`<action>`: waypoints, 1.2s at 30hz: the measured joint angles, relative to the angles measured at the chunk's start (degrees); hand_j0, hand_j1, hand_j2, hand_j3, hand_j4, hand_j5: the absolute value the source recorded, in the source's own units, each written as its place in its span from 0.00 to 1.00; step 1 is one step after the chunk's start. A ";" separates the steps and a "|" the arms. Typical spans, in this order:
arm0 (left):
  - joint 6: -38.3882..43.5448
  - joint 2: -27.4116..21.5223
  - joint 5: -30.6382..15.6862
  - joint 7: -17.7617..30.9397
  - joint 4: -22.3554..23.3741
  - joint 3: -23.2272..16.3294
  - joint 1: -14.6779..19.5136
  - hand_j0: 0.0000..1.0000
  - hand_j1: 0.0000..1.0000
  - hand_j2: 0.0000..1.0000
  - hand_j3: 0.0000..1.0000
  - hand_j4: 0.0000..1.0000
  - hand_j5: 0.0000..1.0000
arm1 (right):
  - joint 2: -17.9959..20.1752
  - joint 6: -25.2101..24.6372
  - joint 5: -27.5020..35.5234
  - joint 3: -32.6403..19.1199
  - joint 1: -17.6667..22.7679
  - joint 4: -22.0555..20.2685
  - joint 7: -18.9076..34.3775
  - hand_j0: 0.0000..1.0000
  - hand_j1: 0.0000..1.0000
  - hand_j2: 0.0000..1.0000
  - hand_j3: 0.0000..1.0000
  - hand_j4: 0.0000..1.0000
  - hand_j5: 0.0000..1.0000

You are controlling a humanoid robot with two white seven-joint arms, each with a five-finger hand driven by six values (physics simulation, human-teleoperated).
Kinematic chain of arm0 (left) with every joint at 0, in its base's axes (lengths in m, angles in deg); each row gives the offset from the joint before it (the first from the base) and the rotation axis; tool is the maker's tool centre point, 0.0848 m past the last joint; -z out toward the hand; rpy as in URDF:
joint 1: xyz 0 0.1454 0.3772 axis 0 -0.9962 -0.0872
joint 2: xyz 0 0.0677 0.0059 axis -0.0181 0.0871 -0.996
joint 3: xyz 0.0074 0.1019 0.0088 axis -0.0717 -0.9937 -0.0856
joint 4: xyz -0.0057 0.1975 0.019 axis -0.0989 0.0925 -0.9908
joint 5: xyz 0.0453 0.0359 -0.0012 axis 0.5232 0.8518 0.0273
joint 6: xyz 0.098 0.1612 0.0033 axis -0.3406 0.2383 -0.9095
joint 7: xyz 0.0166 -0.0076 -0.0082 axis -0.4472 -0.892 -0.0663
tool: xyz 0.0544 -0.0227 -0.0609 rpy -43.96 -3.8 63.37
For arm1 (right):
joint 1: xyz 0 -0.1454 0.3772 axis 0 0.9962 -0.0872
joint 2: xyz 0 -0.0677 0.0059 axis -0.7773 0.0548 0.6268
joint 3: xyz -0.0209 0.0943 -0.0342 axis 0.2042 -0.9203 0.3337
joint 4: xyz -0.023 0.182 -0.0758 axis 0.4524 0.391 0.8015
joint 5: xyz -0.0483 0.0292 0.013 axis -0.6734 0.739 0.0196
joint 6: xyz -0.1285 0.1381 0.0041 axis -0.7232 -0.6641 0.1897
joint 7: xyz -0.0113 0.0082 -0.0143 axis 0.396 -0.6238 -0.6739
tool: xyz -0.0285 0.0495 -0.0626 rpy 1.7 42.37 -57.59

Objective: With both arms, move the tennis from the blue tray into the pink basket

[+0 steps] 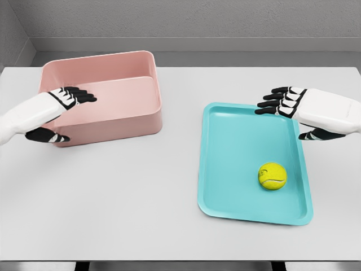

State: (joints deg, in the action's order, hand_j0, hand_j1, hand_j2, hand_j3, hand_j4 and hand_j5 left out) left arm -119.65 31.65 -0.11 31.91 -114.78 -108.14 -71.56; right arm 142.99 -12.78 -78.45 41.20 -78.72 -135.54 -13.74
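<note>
The left hand (56,113) reaches in from the left, fingers extended, thumb hanging below. The right hand (293,110) mirrors it from the right, fingers straight, holding nothing.

A flat, pale grey rectangular table (130,192) is carrying two things that are sitting directly on its top. A pink, rounded-corner plastic basket (148,121) with deep walls is standing toward the far left, and a shallow turquoise-blue rectangular plastic tray (225,152) is lying to the right of centre, slightly skewed. The two are sitting apart, with bare tabletop showing between them.
</note>
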 measured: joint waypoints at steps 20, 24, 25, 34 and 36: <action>-0.01 -10.84 3.21 2.11 -9.87 -4.63 -0.70 1.00 1.00 1.00 1.00 1.00 1.00 | 0.21 0.05 1.71 3.16 1.58 -1.04 13.42 1.00 1.00 1.00 1.00 1.00 1.00; -0.01 -11.65 4.68 2.16 -10.59 -6.42 -0.70 1.00 1.00 1.00 1.00 1.00 1.00 | -0.14 0.06 1.86 3.42 1.67 -1.32 14.09 1.00 1.00 1.00 1.00 1.00 1.00; -0.01 -11.93 4.97 2.17 -10.72 -6.76 -1.05 1.00 1.00 1.00 1.00 1.00 1.00 | -0.28 0.06 1.87 3.59 1.67 -1.34 14.15 1.00 1.00 1.00 1.00 1.00 1.00; -0.01 -13.61 5.69 2.95 -11.57 -7.60 -2.29 1.00 1.00 1.00 1.00 1.00 1.00 | -1.86 0.06 1.83 5.02 2.20 -1.41 14.78 1.00 1.00 1.00 1.00 1.00 1.00; -0.01 -13.70 5.71 3.00 -11.58 -7.58 -2.37 1.00 1.00 1.00 1.00 1.00 1.00 | -2.43 0.06 1.83 5.29 2.55 -1.41 15.31 1.00 1.00 1.00 1.00 1.00 1.00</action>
State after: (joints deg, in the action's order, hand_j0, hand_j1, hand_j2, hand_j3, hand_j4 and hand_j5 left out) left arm -119.66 17.95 5.60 34.92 -126.36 -115.72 -73.94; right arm 140.56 -12.72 -76.63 46.49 -76.17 -136.95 1.57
